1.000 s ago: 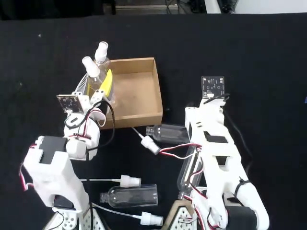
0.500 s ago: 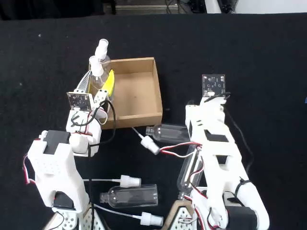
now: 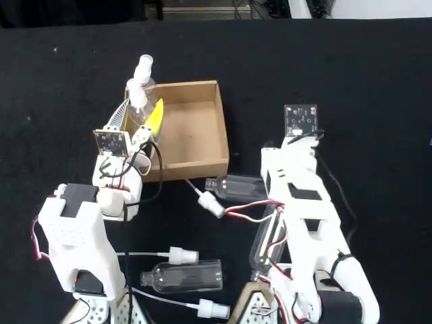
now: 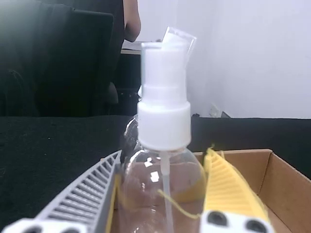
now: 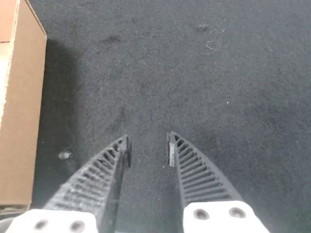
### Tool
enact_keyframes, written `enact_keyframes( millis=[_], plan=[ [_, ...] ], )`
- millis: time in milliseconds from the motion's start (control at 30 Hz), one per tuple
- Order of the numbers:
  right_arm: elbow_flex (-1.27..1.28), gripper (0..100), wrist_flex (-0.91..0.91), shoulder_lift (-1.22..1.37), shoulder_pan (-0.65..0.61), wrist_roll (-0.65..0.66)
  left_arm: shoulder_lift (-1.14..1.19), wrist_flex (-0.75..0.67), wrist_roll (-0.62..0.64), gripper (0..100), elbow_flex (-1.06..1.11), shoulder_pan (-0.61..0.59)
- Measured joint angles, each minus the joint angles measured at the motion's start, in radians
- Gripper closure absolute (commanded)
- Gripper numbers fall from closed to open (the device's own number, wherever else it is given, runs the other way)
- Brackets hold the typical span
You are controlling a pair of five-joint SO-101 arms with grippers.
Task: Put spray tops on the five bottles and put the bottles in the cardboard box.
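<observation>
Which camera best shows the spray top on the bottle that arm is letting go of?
The left wrist view: the spray top stands close up, seated on that bottle. The high view shows it small, by the cardboard box. The right wrist view faces the table.

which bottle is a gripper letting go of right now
The upright capped bottle at the cardboard box's side nearest the left arm, being let go by the left gripper. The lying bottles on the table are free.

The white left arm stood reached forward, its end effector, one finger grey and one yellow, opening around a clear plastic spray bottle. The white right arm lay stretched forward, its black-fingered end effector slightly parted.
</observation>
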Motion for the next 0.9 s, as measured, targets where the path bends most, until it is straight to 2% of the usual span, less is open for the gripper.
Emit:
enact_keyframes(
  millis=[367,567,900],
  plan=[
    [0.0,89.9,0.0,0.0,0.0,0.0,0.0,0.0,-0.002,75,0.002,0.0],
    [0.0,89.9,0.0,0.0,0.0,0.0,0.0,-0.087,-0.009,75,0.04,0.003],
    [0.0,89.9,0.0,0.0,0.0,0.0,0.0,-0.1,-0.011,75,0.043,0.003]
  ],
)
